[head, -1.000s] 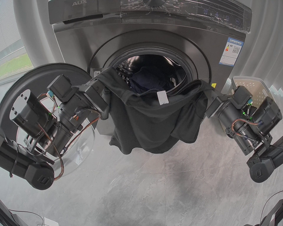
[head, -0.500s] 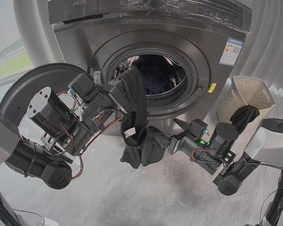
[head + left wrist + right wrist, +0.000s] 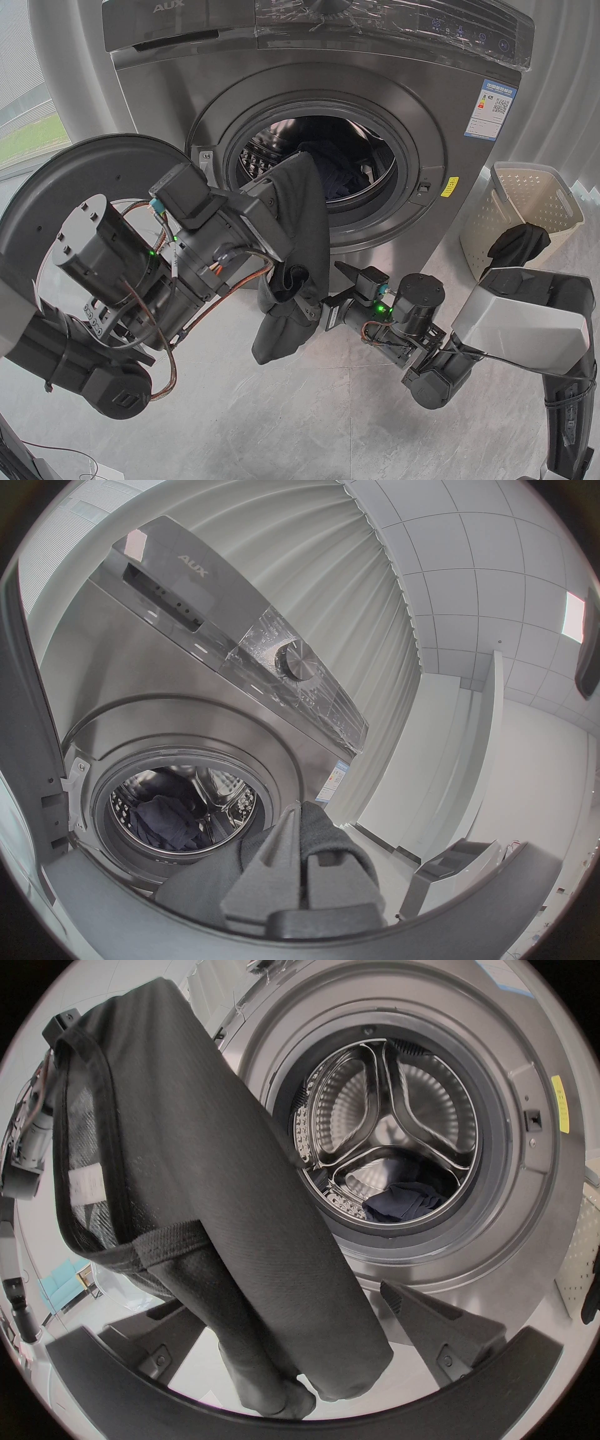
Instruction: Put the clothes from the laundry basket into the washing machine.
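A black garment hangs in a long bunch from my left gripper, which is shut on its top edge just in front of the washing machine's drum opening. In the left wrist view the shut fingers pinch the cloth. My right gripper is low, beside the garment's lower part. It stands open, and the cloth hangs between its spread fingers. Dark blue clothes lie inside the drum. The cream laundry basket stands at the right with another black garment over its rim.
The round machine door is swung open at the left, behind my left arm. Grey tiled floor lies free in front of the machine. A white curtain hangs behind the basket.
The right gripper has let go of the garment's corner and swung down and left to its lower part. The left gripper has moved right with the cloth, which now hangs bunched.
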`<state>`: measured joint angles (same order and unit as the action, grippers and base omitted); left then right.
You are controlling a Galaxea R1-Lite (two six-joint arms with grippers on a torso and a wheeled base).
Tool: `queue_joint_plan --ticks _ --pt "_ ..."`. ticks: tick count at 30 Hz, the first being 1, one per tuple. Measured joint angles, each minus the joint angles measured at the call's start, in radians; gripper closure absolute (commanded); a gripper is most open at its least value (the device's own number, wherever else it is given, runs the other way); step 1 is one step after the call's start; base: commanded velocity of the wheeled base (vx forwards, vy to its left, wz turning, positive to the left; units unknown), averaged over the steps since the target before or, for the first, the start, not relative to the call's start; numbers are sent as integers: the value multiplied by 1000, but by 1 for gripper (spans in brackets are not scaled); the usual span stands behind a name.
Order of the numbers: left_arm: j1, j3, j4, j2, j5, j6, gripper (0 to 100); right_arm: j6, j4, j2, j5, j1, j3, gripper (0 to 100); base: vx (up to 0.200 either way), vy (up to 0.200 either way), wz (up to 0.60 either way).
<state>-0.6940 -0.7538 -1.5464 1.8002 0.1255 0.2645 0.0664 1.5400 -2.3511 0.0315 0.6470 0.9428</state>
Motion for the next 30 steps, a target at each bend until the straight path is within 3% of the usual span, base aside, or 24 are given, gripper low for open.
queue_joint_plan --ticks 14,15,24,30 --pt "-14 13 0 -52 0 1 100 -9 -29 -105 -10 -45 176 0 0 0 0" --pt "-14 13 1 -54 0 1 100 -9 -29 -113 -11 -49 184 100 0 0 0" --pt "-6 13 1 -61 -7 3 100 -10 -12 -139 -14 -58 210 100 0 0 0" --pt "42 17 11 -61 -14 2 100 -10 1 -90 -14 -69 148 100 0 0 0"
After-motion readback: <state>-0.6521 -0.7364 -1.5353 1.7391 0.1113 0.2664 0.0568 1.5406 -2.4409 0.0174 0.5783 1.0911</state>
